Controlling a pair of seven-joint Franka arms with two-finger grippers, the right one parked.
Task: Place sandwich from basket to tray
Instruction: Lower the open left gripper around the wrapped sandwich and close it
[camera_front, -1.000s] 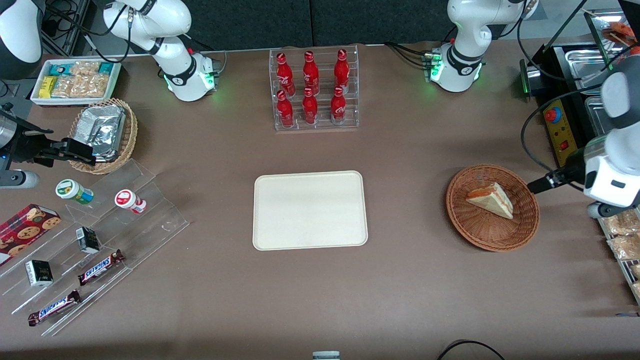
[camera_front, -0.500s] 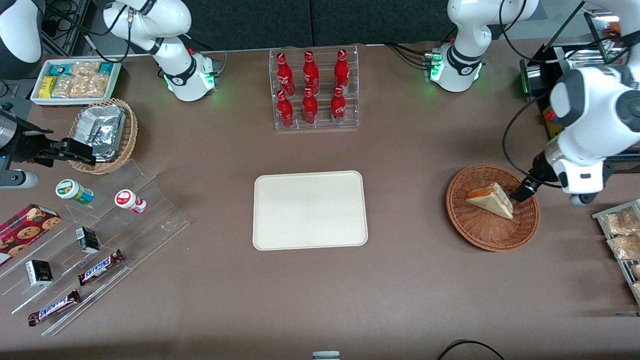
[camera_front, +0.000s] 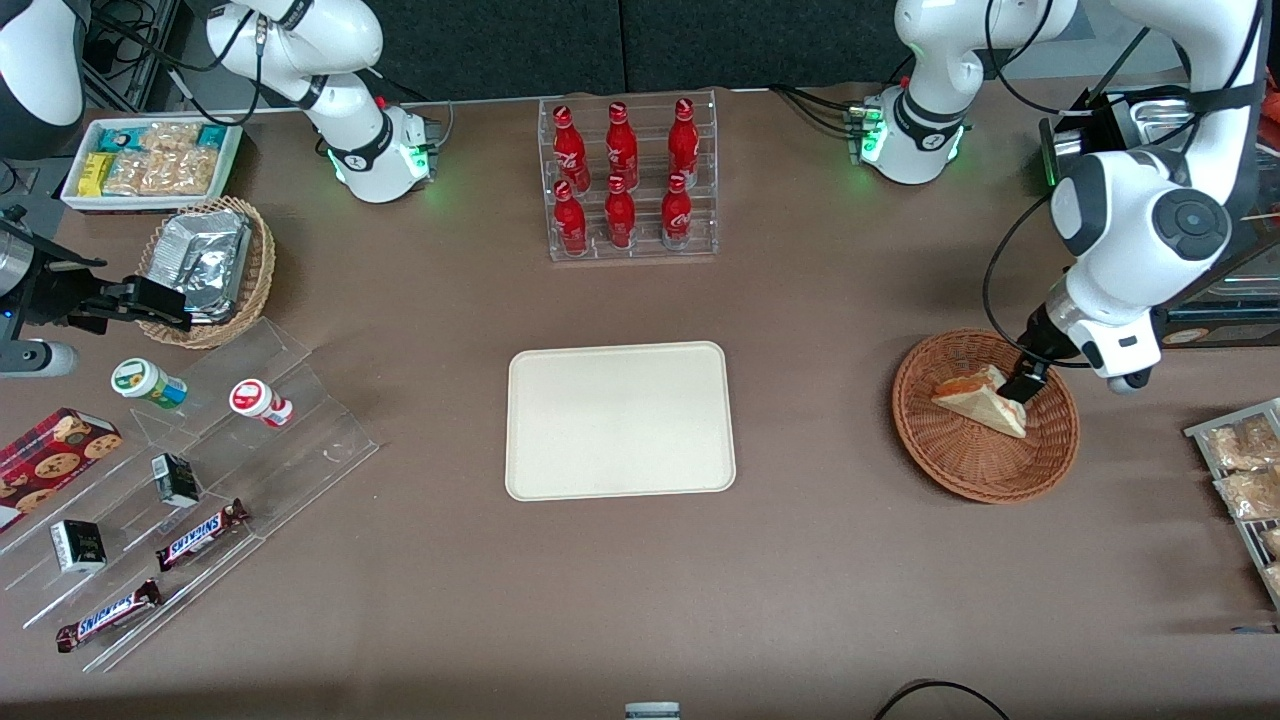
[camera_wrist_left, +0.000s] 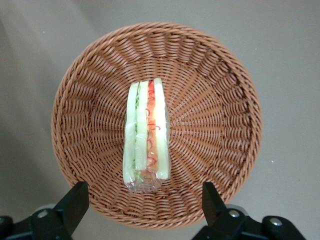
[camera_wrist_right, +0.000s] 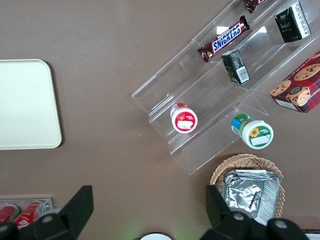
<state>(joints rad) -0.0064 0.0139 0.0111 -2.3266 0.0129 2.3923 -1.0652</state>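
The sandwich (camera_front: 982, 401), a wrapped white-bread wedge with red-orange and green filling, lies in the round reddish-brown basket (camera_front: 960, 473) toward the working arm's end of the table. The left gripper (camera_front: 1019, 390) hangs well above the basket, over the sandwich's end nearest the working arm. In the left wrist view the sandwich (camera_wrist_left: 146, 137) lies on the basket's weave (camera_wrist_left: 212, 115), and the gripper (camera_wrist_left: 144, 202) is open, its black fingers (camera_wrist_left: 76, 199) spread wider than the wedge and touching nothing. The cream tray (camera_front: 620, 420) lies bare at mid-table.
A clear rack of red bottles (camera_front: 627, 180) stands farther from the camera than the tray. Snack packets (camera_front: 1240, 475) and a metal appliance (camera_front: 1140, 170) sit at the working arm's end. An acrylic display (camera_front: 200, 470) and a tan foil basket (camera_front: 205, 268) sit toward the parked arm's end.
The left arm has swung in from the table's end, and its gripper now sits over the basket and the sandwich. The sandwich, basket and tray have not moved.
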